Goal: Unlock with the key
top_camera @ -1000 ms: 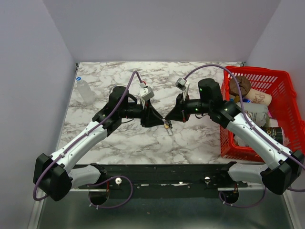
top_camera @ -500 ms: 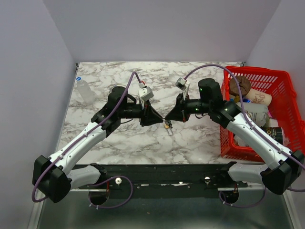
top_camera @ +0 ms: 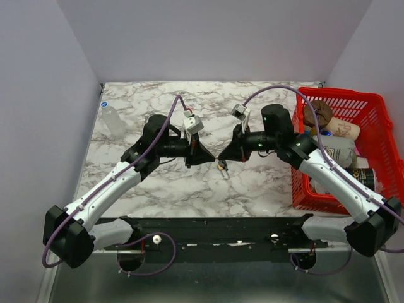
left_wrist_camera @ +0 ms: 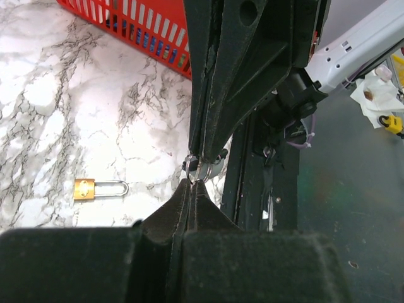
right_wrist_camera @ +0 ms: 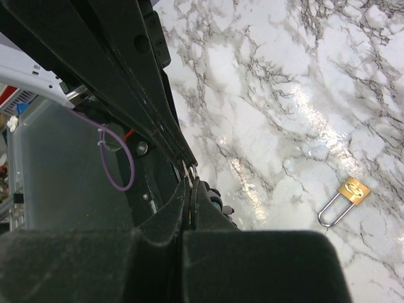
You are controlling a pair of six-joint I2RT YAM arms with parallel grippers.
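The two arms meet tip to tip over the middle of the surface [top_camera: 151, 101]. The left tool [left_wrist_camera: 191, 189] is pressed together, and a thin wire key ring [left_wrist_camera: 197, 165] sticks out from between its fingertips. The right tool [right_wrist_camera: 189, 186] is also pressed together, with its tips on the same ring from the opposite side. Both tools therefore appear clamped on the key ring, held in the air between them. The key itself cannot be made out; if it is there, the black fingers hide it.

The padlock [left_wrist_camera: 84, 188] lies flat on the surface just below and slightly in front of the meeting point, and nothing touches it. It has a brass body, and its shackle looks seated, so it appears to be locked. A red basket [top_camera: 372, 107] stands well apart at the right edge and plays no part.

The step in hand looks like a handover or regrasp of the key, so the task is at an early stage. The lock has not been approached.

Next, one tool needs to let go so the other has a firm, known hold, with the blade sticking out and free. The freed tool should then go down to steady the padlock's body, because a loose lock lying flat would slide or spin when the key pushes at it. The keyhole cannot be seen from here, so the lock may first have to be turned or lifted.
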